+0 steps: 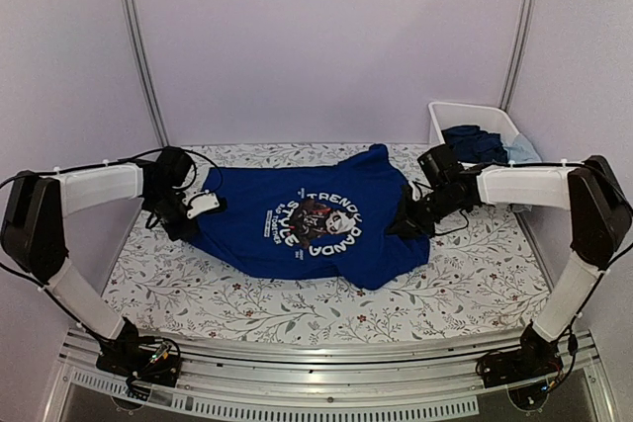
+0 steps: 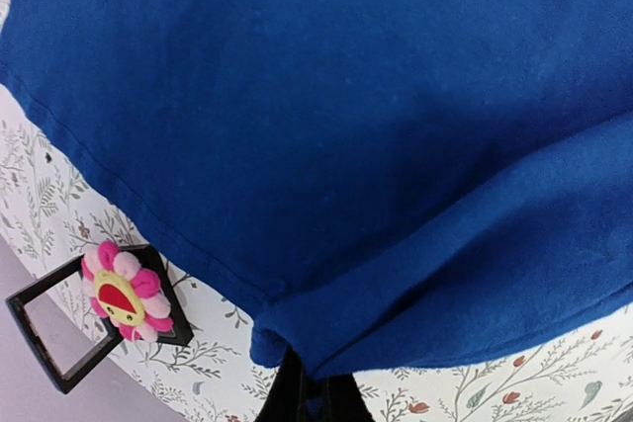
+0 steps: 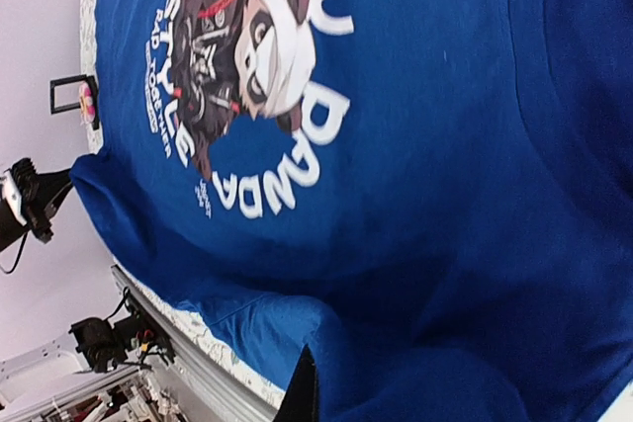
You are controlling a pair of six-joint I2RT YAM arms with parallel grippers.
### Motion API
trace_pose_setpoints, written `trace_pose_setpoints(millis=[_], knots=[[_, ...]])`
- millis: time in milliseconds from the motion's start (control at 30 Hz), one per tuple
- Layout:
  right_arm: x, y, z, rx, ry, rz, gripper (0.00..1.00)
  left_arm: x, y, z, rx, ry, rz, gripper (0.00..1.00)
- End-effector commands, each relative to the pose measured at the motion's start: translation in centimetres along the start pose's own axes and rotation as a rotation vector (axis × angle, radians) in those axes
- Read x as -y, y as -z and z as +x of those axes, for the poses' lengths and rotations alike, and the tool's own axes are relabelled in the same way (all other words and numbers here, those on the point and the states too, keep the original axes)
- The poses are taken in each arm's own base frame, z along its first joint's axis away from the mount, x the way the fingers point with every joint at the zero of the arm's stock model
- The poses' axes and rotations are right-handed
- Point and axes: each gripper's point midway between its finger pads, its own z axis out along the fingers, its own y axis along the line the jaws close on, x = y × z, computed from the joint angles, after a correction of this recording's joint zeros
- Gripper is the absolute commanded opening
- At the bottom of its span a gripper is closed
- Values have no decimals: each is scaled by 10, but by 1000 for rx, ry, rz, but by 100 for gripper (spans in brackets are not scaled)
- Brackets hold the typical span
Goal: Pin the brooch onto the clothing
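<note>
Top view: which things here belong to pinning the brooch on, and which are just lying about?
For the job:
- brooch, sitting on the tray's corner
- blue T-shirt, spread on the table
- left pincer and right pincer, each shut on the shirt's fabric

Lying about:
- dark square tray
- white bin
- bunched clothes in the bin

A white bin (image 1: 463,109) holding bunched blue clothes (image 1: 477,142) sits at the far right corner of a table covered in leaf-patterned cloth (image 1: 465,274). A small dark square tray (image 2: 176,331) lies at its left edge.
</note>
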Motion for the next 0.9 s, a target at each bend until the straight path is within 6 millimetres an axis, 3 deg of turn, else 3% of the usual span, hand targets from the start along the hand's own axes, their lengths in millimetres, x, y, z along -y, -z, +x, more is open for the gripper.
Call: trace_pose_setpoints(millis=[0,67,167,267,367,533,867], knots=[[16,-35,-21,-31,77,82,1,-12,-3,-10,31,46,-14,0],[30,-51,-19,-71,80,115,9,-12,-4,-11,34,48,-15,0],[26,-55,-15,-97,131,77,26,-12,-5,-12,38,51,-14,0],[21,-45,-9,-91,173,51,36,-12,-6,-13,40,54,-12,0],[28,-29,-6,-51,210,102,43,-12,-10,-14,38,54,-3,0],[55,-12,-1,-18,257,241,47,-11,-12,-15,34,56,11,0],[68,31,-3,131,121,369,44,-11,-12,-14,30,49,10,0]])
